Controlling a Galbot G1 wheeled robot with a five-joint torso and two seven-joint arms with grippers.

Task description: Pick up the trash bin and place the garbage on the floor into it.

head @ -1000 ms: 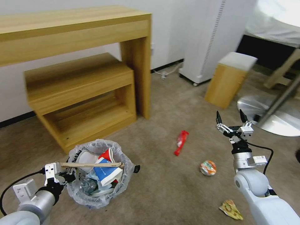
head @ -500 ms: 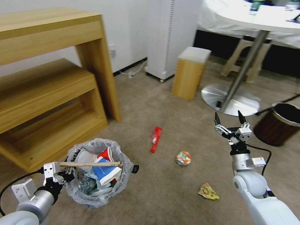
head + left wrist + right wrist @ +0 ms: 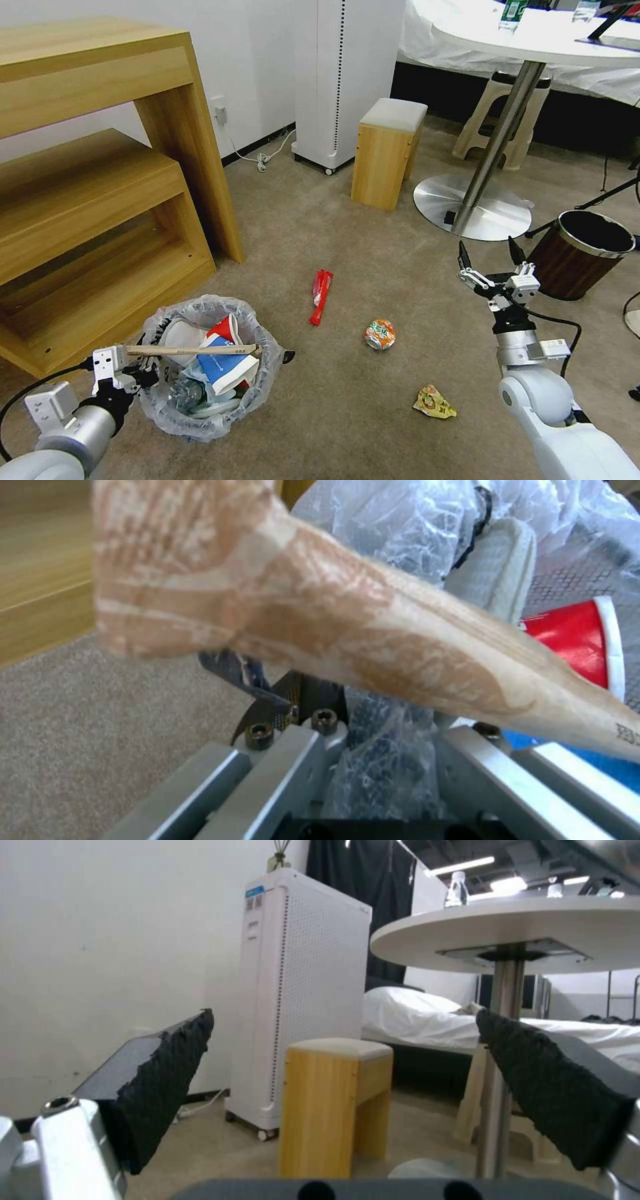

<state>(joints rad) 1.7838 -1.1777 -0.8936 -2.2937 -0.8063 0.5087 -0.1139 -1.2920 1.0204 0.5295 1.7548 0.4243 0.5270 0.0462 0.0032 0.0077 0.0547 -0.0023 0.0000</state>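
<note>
From the head view you see the left gripper [image 3: 137, 373] low on the robot's left, clamped on the bag-lined rim of the trash bin [image 3: 267, 363], which it carries just over the floor [image 3: 347, 427]. The bin is packed: a white slipper [image 3: 179, 333], a red cup [image 3: 228, 329], a blue cup [image 3: 223, 369] and a wooden stick [image 3: 193, 350] lying across the top. The left wrist view adds what the head view cannot: crinkled bag plastic [image 3: 383, 775] bunched between the closed jaws, with the stick [image 3: 373, 645] crossing close in front, the slipper [image 3: 497, 565] and red cup [image 3: 577, 640] behind it. The black wall of the bin is mostly hidden under the bag.

The right gripper [image 3: 491, 257] is raised on the robot's right, jaws spread wide and holding nothing. Its wrist view shows the two black pads [image 3: 167, 1080] far apart, framing a wooden stool [image 3: 333, 1105], a white tower unit [image 3: 307, 990] and a round table [image 3: 507, 935].

Still on the floor in the head view: a red wrapper [image 3: 321, 296], a crushed can [image 3: 380, 334] and a yellowish scrap [image 3: 433, 402], all between the bin and the right arm. You cannot make out what the scrap is. A brown bin [image 3: 577, 253] stands near the right gripper.
</note>
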